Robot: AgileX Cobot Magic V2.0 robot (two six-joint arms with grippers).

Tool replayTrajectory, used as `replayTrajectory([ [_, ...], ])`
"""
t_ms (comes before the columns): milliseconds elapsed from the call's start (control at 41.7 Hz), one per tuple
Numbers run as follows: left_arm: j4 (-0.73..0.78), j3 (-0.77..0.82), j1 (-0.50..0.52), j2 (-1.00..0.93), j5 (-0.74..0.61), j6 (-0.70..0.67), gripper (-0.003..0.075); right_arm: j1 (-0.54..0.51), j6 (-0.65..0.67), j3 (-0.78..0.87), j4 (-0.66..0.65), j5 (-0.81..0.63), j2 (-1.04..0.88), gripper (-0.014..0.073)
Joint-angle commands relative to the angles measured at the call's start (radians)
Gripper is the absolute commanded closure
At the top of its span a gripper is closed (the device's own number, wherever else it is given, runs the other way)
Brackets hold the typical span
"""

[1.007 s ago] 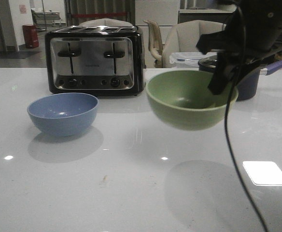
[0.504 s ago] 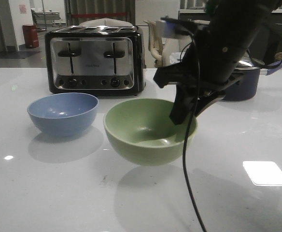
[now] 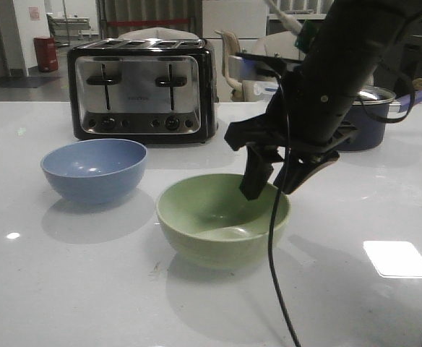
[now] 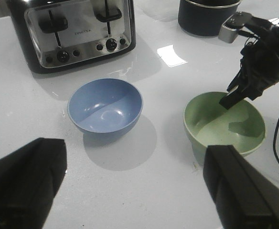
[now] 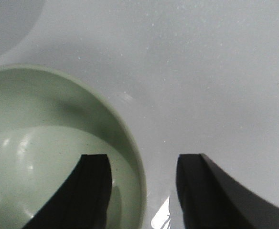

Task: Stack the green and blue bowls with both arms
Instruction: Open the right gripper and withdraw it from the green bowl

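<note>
The dusty blue bowl sits on the white table, left of centre; it also shows in the left wrist view. The sage green bowl rests on the table just to its right, apart from it. My right gripper hangs over the green bowl's right rim. In the right wrist view the right gripper is open, one finger inside the green bowl and one outside, neither pressing the rim. My left gripper is open and empty, above the table in front of both bowls.
A chrome toaster stands behind the blue bowl. A dark saucepan with a purple handle stands at the back right. A thin black cable hangs from the right arm down in front of the green bowl.
The right arm carried the green bowl from high on the right leftward and down onto the table beside the blue bowl. Its jaws now stand apart from the rim.
</note>
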Motion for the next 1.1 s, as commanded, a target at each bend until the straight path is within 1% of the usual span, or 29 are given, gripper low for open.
replayTrajectory([
  [0,-0.012,-0.03,-0.008,0.003,-0.081,0.001,0.0085,-0.002,-0.013,-0.031,0.019,-0.013,-0.136,0.0145],
  [192,-0.012,-0.03,-0.008,0.003,-0.081,0.001,0.0085,0.007,-0.013,-0.014,-0.042,0.093,-0.315,0.0151],
  [312,-0.012,-0.03,-0.008,0.003,-0.081,0.001,0.0085,0.007,0.006,0.055,-0.075,0.115,-0.446,0.0151],
  [384,-0.012,-0.03,-0.008,0.003,-0.081,0.001,0.0085,0.007,0.033,0.108,-0.116,0.134,-0.526,0.0151],
  [528,-0.012,-0.03,-0.008,0.003,-0.076,0.001,0.0085,0.007,0.143,0.232,-0.228,0.173,-0.688,0.0151],
  [624,-0.012,-0.03,-0.008,0.017,-0.058,0.001,0.0085,0.007,0.18,0.308,-0.262,0.176,-0.786,0.0151],
  [768,0.015,-0.054,-0.008,0.09,0.003,0.001,0.0085,0.007,0.181,0.375,-0.263,0.178,-0.887,0.0151],
  [888,0.05,-0.091,-0.008,0.178,0.014,0.001,0.0085,0.007,0.181,0.389,-0.263,0.19,-0.932,0.0151],
  [1007,0.057,-0.179,0.009,0.299,0.047,-0.001,0.0085,0.007,0.181,0.389,-0.263,0.211,-0.94,0.0151],
  [1079,0.057,-0.243,0.032,0.386,0.094,-0.001,0.0085,0.007,0.181,0.389,-0.263,0.213,-0.937,0.0151],
])
